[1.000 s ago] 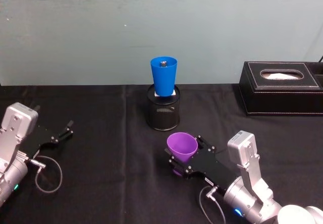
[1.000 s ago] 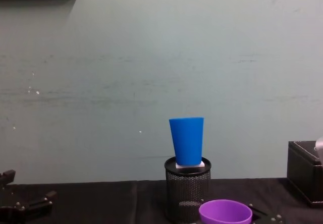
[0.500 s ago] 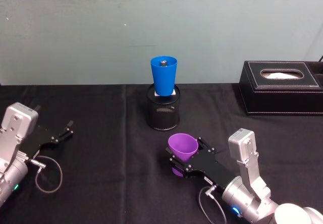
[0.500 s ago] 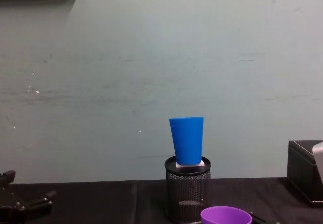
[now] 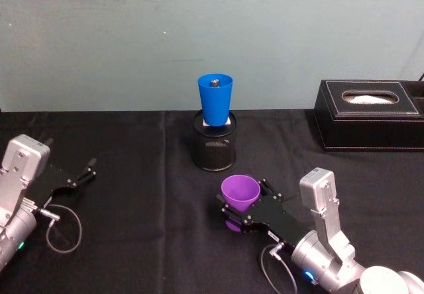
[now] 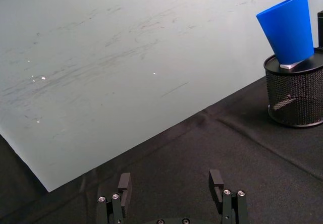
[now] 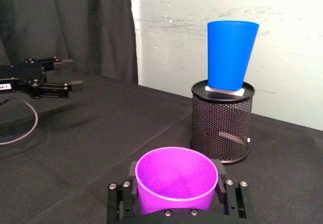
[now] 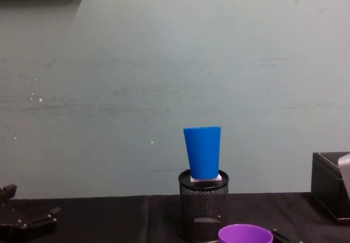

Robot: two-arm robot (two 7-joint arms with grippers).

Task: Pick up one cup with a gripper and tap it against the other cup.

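Nearest the robot, the right gripper (image 5: 240,216), black and flat-jawed on its silver arm, is opening to let go of the purple plastic tapered tumbler (image 5: 238,196), one jaw on each side of the wall below the rolled rim (the right wrist view shows the black pads beside both flanks). The purple tumbler (image 7: 176,180) stands upright between those jaws, mouth up, low down by the black tablecloth (image 5: 132,228); whether its base is on or off the cloth I cannot tell.

Ahead of the gripper and well apart from it stands the black wire-mesh pen holder (image 5: 214,147), and on a small white block on top of that holder sits the bright blue plastic tapered tumbler (image 5: 215,100), upright and higher than the purple cup. Off to the gripper's far side lies a black leather-look tissue box (image 5: 370,114). The left gripper (image 5: 85,173) hangs idle above the cloth, its jaws spread with nothing between them.

So the release looks under way. Left, as I judge it: finish letting go of the purple cup and draw the gripper away.
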